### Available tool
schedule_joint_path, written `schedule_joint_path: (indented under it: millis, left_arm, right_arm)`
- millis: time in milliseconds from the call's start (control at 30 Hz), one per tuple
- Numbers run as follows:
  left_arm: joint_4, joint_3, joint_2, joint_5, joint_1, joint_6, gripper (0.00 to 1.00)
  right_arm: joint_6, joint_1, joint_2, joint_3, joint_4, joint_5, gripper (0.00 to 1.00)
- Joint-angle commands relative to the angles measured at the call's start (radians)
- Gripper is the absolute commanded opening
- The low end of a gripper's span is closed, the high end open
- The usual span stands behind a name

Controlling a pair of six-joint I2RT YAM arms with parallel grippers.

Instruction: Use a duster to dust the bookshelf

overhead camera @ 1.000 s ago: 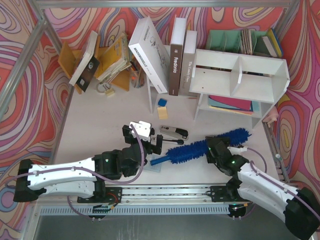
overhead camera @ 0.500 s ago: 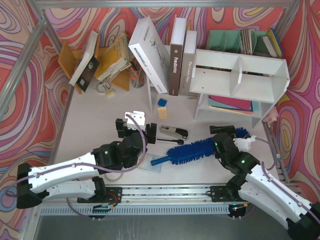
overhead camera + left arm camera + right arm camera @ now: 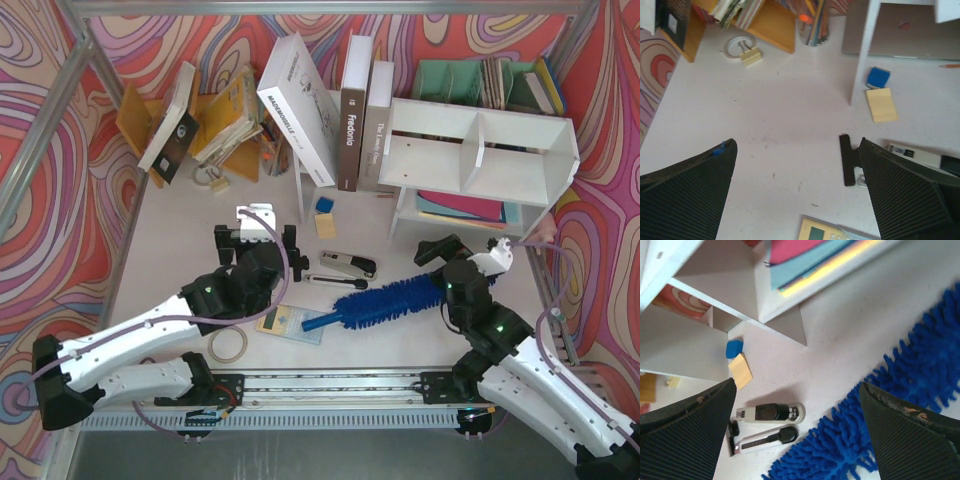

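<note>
Noted right pincer (image 3: pixel 470 252) and left pincer (image 3: pixel 256 238) apart, empty; found duster (image 3: pixel 385 302) flat on tabletop (image 3: pixel 180 250). Advise clamping handle (image 3: pixel 318 321) squarely before lifting toward bookshelf (image 3: pixel 430 110).

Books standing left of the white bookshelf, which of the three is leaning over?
The large white book, at the left end: its top tilts leftward, while the brown Fredonia book and the grey book next to it stand upright.
</note>
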Motion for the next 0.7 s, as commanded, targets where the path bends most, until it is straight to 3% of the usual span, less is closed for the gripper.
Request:
schedule_joint_path:
  millis: [0, 133, 333, 500, 667]
  left_arm:
    - [0.075, -0.041, 0.008, 0.021, 0.08, 0.082, 0.98]
    - [0.131, -0.084, 0.05, 0.027, 0.211, 0.088, 0.98]
    - [0.279, -0.188, 0.098, 0.05, 0.419, 0.074, 0.98]
    - [0.788, -0.437, 0.148, 0.031, 0.508, 0.334, 0.98]
    - [0.903, -0.482, 0.261, 0.052, 0.637, 0.353, 0.98]
  right_arm:
    - [-0.411, -0.002, 0.021, 0.051, 0.169, 0.034, 0.99]
    - [-0.671, -0.001, 0.06, 0.047, 0.299, -0.014, 0.99]
    - [-0.832, -0.001, 0.18, 0.026, 0.42, -0.039, 0.99]
    - [-0.888, -0.009, 0.227, -0.06, 0.585, -0.038, 0.99]
    - [-0.93, -0.05, 0.333, -0.122, 0.742, -0.052, 0.99]
